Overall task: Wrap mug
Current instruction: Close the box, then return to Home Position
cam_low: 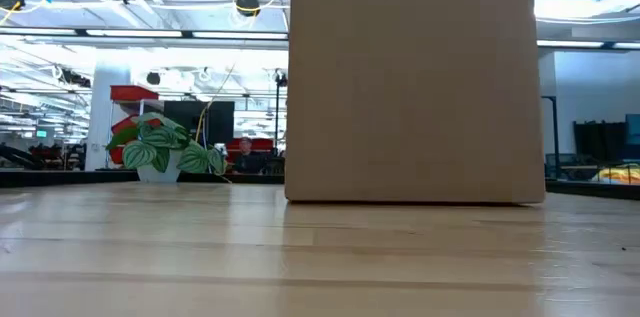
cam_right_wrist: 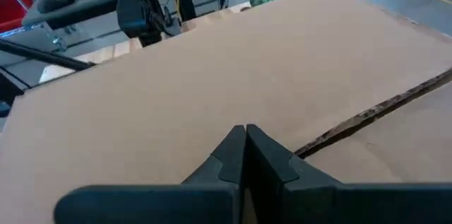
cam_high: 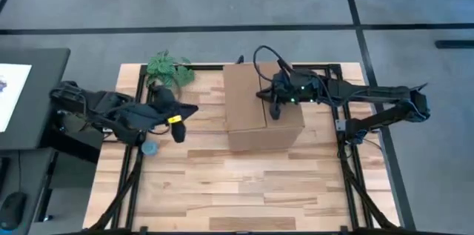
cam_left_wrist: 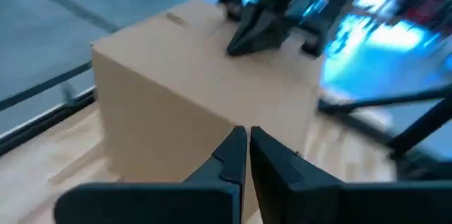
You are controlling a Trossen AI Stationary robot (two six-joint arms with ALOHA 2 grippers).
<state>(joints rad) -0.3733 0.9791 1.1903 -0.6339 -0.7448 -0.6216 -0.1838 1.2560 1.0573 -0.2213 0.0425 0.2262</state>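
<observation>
- Right gripper (cam_high: 276, 109): positioned over the top of the cardboard box (cam_high: 263, 109), near the seam between the top flaps; its fingers are seen pressed together with nothing between them.
- Left gripper (cam_high: 178, 127): held just beside the box on its left side, above the wooden table (cam_high: 244, 190); its fingers are likewise closed and empty.
- Mug: not visible in any view. It is presumed to lie inside the box, but this cannot be confirmed.
- Box, appearance: plain brown corrugated card, tall and square-edged, with flaps folded shut and one raw flap edge exposed across the top. It stands upright at the back centre of the table.
- Box, handling: judged light but stiff; the smooth faces offer little purchase, so a hold is best taken at a flap edge along the seam. The flaps are expected to bend if pressed. A mug within would be hard and breakable.
- Potted plant (cam_high: 170, 68): set at the rear left, apart from the box.
</observation>
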